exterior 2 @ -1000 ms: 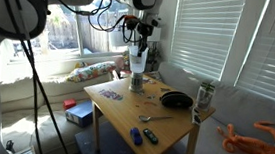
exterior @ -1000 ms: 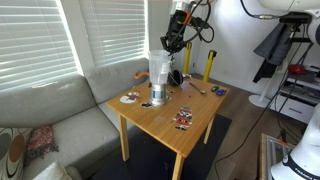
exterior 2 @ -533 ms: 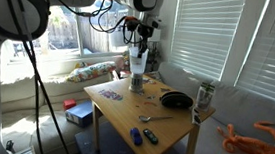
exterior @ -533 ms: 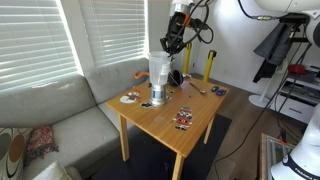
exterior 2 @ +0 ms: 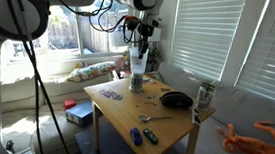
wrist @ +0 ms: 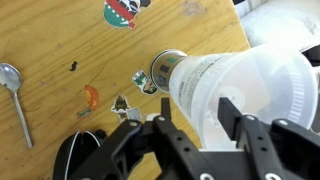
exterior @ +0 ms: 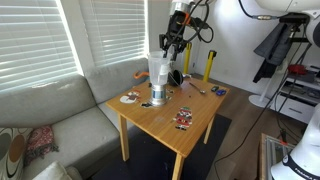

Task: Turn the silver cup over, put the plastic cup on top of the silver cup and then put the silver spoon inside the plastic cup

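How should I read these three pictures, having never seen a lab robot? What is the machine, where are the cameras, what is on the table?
The machine is one robot arm ending in a two-fingered gripper, steered remotely by a person. Two pictures come from cameras standing in the room, viewing the wooden table from different places. The third comes from a camera on the arm's wrist, looking down past the gripper. On the table a tall whitish plastic cup stands on a small silver cup. A silver spoon lies flat on the wood, apart from them, with a dark case and small colourful bits nearby. In the wrist view the fingers stand apart on either side of the plastic cup's wall, so nothing seems gripped.
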Controlling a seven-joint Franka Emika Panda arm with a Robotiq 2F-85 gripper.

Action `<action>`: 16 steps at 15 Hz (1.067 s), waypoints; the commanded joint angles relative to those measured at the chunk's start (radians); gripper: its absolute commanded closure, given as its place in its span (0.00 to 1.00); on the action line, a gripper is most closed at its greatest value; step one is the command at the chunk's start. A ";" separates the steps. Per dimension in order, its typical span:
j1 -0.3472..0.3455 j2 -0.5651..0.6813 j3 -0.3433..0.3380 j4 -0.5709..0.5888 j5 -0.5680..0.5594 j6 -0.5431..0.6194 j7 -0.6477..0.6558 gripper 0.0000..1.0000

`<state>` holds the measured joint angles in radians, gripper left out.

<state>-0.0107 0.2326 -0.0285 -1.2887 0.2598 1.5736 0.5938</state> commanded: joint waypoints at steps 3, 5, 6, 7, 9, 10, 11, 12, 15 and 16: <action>-0.005 -0.070 -0.017 -0.015 -0.042 0.108 -0.010 0.03; -0.013 -0.128 -0.030 -0.065 -0.055 0.207 -0.036 0.00; -0.019 -0.154 -0.035 -0.087 -0.069 0.226 -0.063 0.00; -0.026 -0.182 -0.042 -0.112 -0.085 0.232 -0.085 0.00; -0.041 -0.238 -0.059 -0.178 -0.137 0.211 -0.141 0.00; -0.050 -0.263 -0.067 -0.214 -0.161 0.202 -0.179 0.00; -0.060 -0.290 -0.075 -0.260 -0.172 0.200 -0.235 0.00; -0.071 -0.312 -0.086 -0.305 -0.172 0.192 -0.303 0.00; -0.109 -0.361 -0.114 -0.457 -0.196 0.221 -0.470 0.00; -0.119 -0.373 -0.125 -0.510 -0.194 0.253 -0.517 0.00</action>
<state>-0.1034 -0.0569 -0.1362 -1.6115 0.0867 1.7588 0.2098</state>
